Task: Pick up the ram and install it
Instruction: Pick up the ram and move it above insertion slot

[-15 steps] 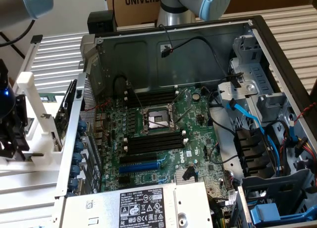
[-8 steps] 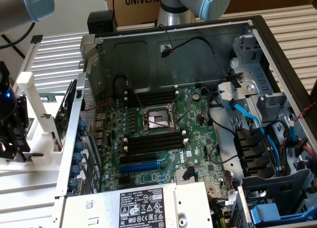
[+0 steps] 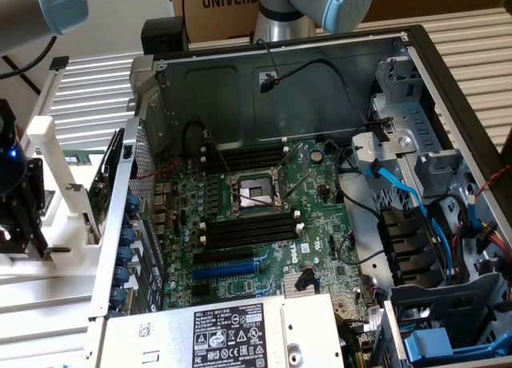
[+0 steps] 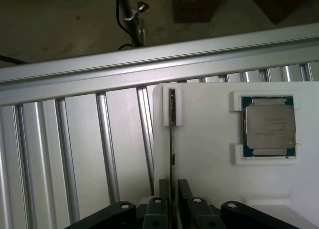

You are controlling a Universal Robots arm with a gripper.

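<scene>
We judge the task to be at the grasping of the ram. The ram [image 4: 172,139] stands on edge in its groove in the white holder [image 4: 209,164], which sits on the slatted metal table [image 4: 75,154] outside the computer case [image 3: 280,72], at the exterior view's left. The gripper [image 4: 172,185] is down at the near end of the stick and straddles it, but we cannot tell whether it is clamped on the board or only close around it. The ram is not lifted, as its far end sits in the holder's notch. So the pick-up is not finished, and carrying the stick to the case and seating it are both left to do.

Inside the case, on the motherboard [image 3: 320,216], we see nothing seated in the memory slots.

Our count:
- One ram.
- One gripper.
- One white holder.
- One processor chip [image 4: 269,127], lying in its own recess of the holder, well apart from the ram.
- One processor socket [image 3: 252,194] on the motherboard.
- Two banks of black memory slots, one on the far side of the socket [image 3: 244,158] and one on the near side [image 3: 248,228]. We cannot count the slots in each bank with confidence.
- One blue expansion slot [image 3: 228,268], nearer than the near bank.
</scene>
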